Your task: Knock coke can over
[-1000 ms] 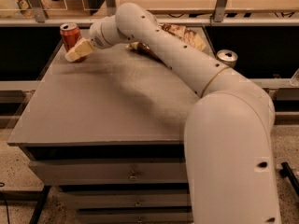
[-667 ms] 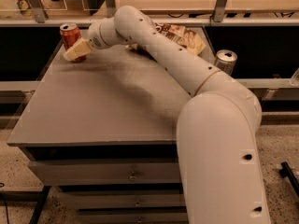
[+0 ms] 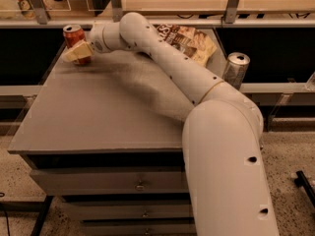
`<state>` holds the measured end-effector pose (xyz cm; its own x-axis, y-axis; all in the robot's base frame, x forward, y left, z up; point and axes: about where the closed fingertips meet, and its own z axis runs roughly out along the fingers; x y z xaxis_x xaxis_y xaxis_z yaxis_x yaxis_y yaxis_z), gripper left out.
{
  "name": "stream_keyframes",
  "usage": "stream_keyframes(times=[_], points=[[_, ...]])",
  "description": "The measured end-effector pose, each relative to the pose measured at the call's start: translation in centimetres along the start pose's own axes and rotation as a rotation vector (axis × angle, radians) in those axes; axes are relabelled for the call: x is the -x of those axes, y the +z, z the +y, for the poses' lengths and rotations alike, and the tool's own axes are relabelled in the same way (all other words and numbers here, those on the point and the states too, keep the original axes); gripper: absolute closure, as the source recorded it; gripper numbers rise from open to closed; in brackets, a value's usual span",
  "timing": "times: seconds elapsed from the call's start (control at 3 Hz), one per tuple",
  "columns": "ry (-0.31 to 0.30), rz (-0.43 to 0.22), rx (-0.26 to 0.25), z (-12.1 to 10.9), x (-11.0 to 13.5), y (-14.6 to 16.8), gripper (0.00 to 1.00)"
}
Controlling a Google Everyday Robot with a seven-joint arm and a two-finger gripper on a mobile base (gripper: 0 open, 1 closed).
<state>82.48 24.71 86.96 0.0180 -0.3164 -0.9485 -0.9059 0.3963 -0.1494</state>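
The coke can (image 3: pixel 74 37) is a small red can with a silver top, standing upright at the far left corner of the grey cabinet top (image 3: pixel 98 112). My gripper (image 3: pixel 78 52) is at the end of the white arm, reaching across the top to the far left. Its pale fingertips lie right against the front lower part of the can and hide it. The can is not tipped.
A taller silver can (image 3: pixel 236 69) stands at the far right edge of the cabinet top. A crinkled snack bag (image 3: pixel 189 42) lies at the back, behind the arm. A shelf rail runs behind the cabinet. Drawers are below the front edge.
The gripper has shifted slightly left toward the can and now overlaps its lower front. The can still stands upright in the same place.
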Motion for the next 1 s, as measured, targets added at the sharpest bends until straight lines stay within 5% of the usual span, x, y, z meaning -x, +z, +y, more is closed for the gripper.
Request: stream_keyframes(times=[0.67, 1.0], points=[[0.034, -0.077, 0.014, 0.0, 0.7, -0.6, 0.00], [0.015, -0.078, -0.006, 0.2, 1.5, -1.9, 0.13]])
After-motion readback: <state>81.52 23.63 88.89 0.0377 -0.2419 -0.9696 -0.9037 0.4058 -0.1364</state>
